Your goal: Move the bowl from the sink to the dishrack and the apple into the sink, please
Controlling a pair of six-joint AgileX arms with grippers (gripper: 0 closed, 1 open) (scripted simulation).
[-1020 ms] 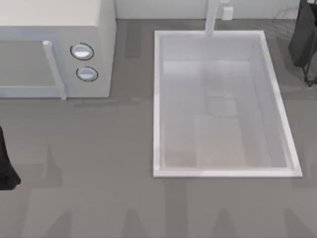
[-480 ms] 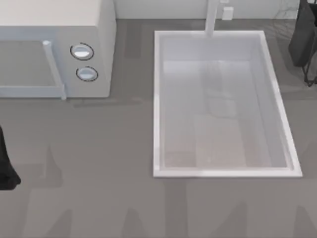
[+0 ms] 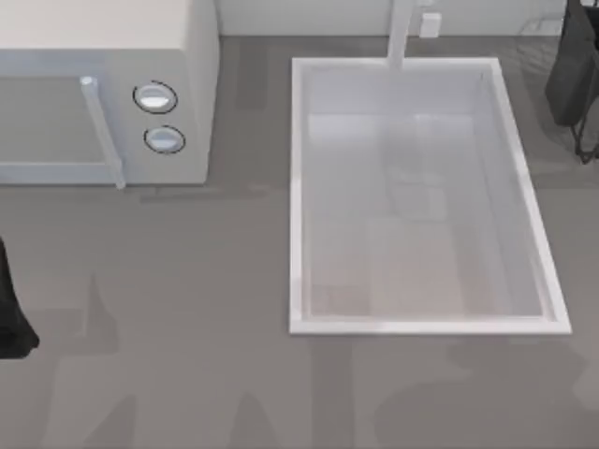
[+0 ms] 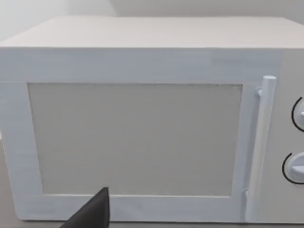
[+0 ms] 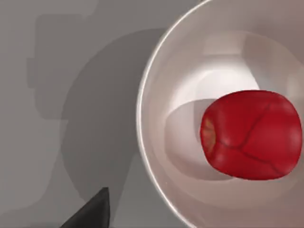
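Note:
The white sink (image 3: 298, 196) lies right of centre in the top view, its basin bare, with the faucet post (image 3: 401, 36) at its far rim. The bowl is out of the top view. A glossy red apple (image 5: 251, 135) rests inside the pale round bowl (image 5: 156, 156) on the grey table, straight below my right wrist camera. One dark fingertip (image 5: 92, 211) of my right gripper hangs beside the bowl rim, apart from the apple. Thin dark wires of the dishrack (image 3: 587, 145) show at the far right edge, beside a dark part of the rack.
A white microwave (image 3: 103, 56) with two knobs (image 3: 155, 97) fills the far left of the table, and the left wrist camera faces its door (image 4: 135, 137). My left arm (image 3: 9, 313) stays parked at the left edge, a dark fingertip (image 4: 95, 213) low in its wrist view.
In the top view the soft shadows on the table in front of the sink have shifted. The sink, the microwave and the dark parts of my left arm and the dishrack hold their places.

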